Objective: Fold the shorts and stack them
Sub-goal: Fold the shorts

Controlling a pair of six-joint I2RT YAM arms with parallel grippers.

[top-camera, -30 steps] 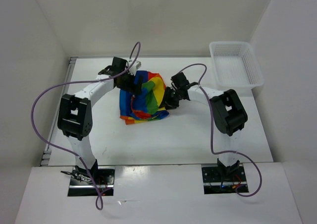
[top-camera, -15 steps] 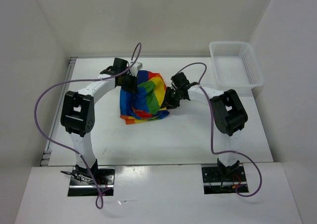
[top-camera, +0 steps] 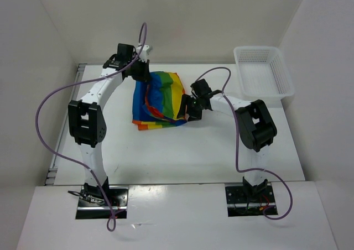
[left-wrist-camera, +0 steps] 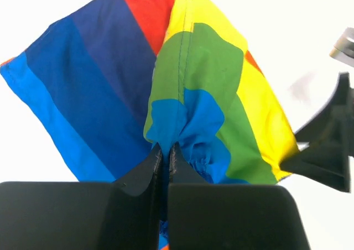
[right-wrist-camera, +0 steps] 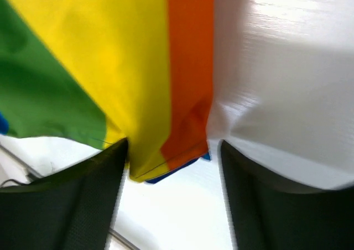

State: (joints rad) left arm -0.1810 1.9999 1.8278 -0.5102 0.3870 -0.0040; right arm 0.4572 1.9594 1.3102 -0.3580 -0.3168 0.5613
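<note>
The rainbow-striped shorts [top-camera: 160, 98] lie partly spread in the middle of the table, their far left corner lifted. My left gripper [top-camera: 141, 74] is at that corner. In the left wrist view it [left-wrist-camera: 165, 150] is shut on a bunched blue fold of the shorts [left-wrist-camera: 210, 84]. My right gripper [top-camera: 191, 110] is at the shorts' right edge. In the right wrist view it [right-wrist-camera: 174, 167] is open, and the yellow and orange corner of the shorts [right-wrist-camera: 110, 56] hangs loose between its fingers [right-wrist-camera: 72, 194], just touching the left one.
A white mesh basket [top-camera: 263, 73] stands at the back right of the table. White walls close in the table [top-camera: 193, 156] at the back and both sides. Purple cables loop over both arms.
My left gripper shut on the shorts and drew them toward the back left, spreading the fabric out. My right gripper's jaws opened wider and stayed in place.
</note>
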